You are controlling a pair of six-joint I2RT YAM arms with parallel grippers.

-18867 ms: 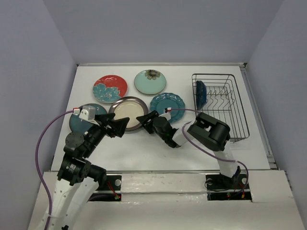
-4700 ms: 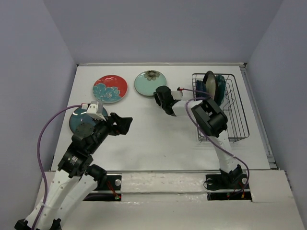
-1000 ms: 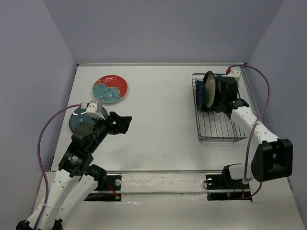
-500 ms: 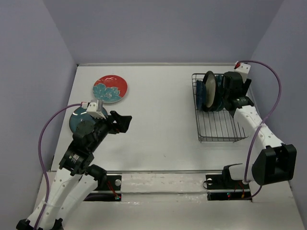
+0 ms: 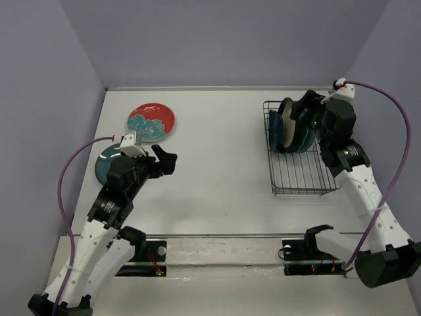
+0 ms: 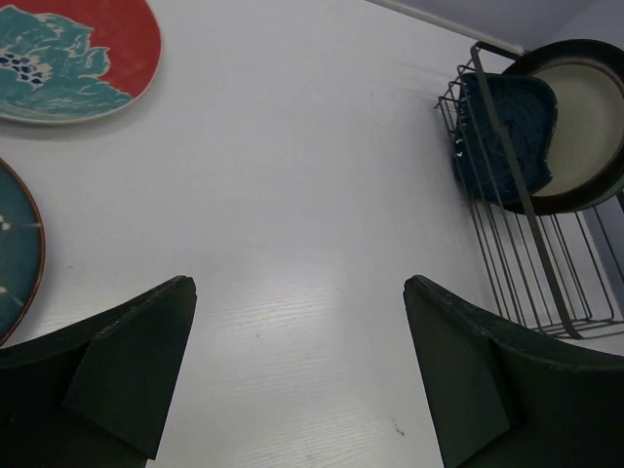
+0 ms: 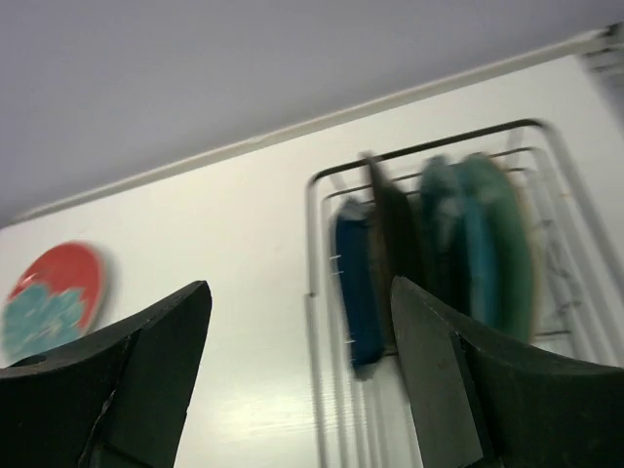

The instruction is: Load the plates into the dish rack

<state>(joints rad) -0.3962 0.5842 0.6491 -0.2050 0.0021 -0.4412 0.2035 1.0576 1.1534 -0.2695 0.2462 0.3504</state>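
The black wire dish rack (image 5: 299, 192) stands at the right, holding several plates upright at its far end: a dark-blue one (image 5: 275, 129), a cream brown-rimmed one (image 5: 287, 124) and teal ones (image 5: 306, 133). My right gripper (image 5: 299, 107) hovers open just above them, holding nothing. The right wrist view shows the blue plate (image 7: 356, 283) and teal plates (image 7: 497, 244) between its open gripper (image 7: 300, 288). A red flower plate (image 5: 152, 122) lies flat at the far left. A plain teal plate (image 5: 104, 166) lies partly under my left arm. My left gripper (image 5: 164, 158) is open and empty.
Pale lilac walls close in the table on the left, back and right. In the left wrist view the rack (image 6: 531, 219) is at the far right, the red plate (image 6: 68, 49) and teal plate (image 6: 15, 253) at the left.
My right gripper has opened and risen up and across to the plates in the rack. The left arm has shifted slightly forward.
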